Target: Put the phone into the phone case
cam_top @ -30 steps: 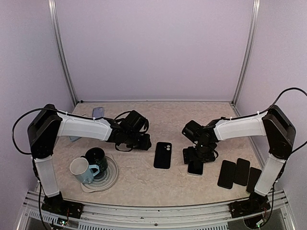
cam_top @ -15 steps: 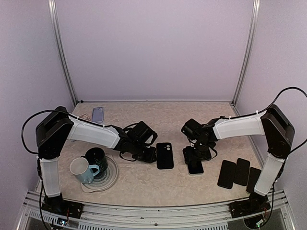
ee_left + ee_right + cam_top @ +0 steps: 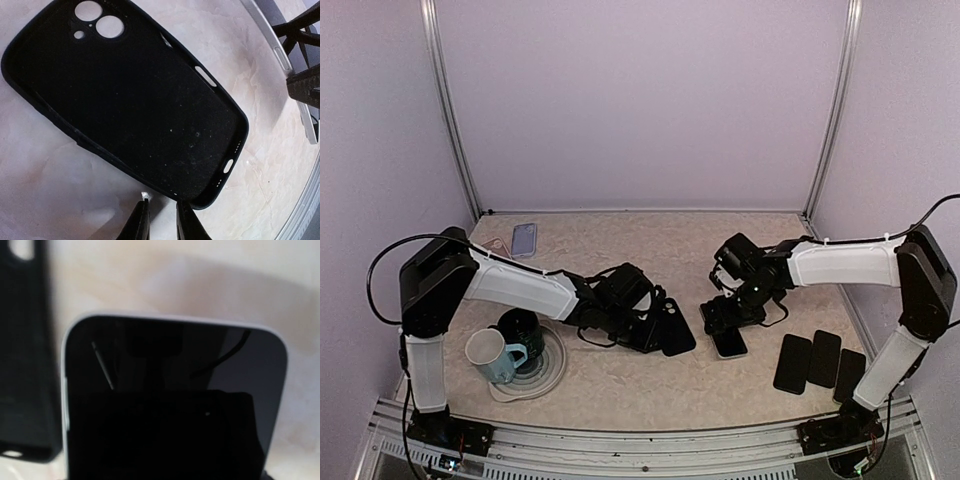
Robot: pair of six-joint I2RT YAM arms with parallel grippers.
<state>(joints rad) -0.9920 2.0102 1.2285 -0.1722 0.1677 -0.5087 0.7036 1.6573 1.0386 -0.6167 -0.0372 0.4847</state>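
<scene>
Marbled table (image 3: 620, 385), lilac walls. Case (image 3: 125, 100) near table middle, open side up, empty. Phone (image 3: 731, 346) held just off the table, right of case, not touching it, screen up. Left gripper (image 3: 161, 217): jaws nearly closed at case rim; cannot tell if pinching it. Right gripper (image 3: 725, 316) low, gripping phone. Judgement: early stage. Phone not yet in case; alignment and press-in left.

a lab test booth: plain lilac walls (image 3: 640, 100), aluminium posts (image 3: 448, 110), marbled table (image 3: 620, 385).
</scene>
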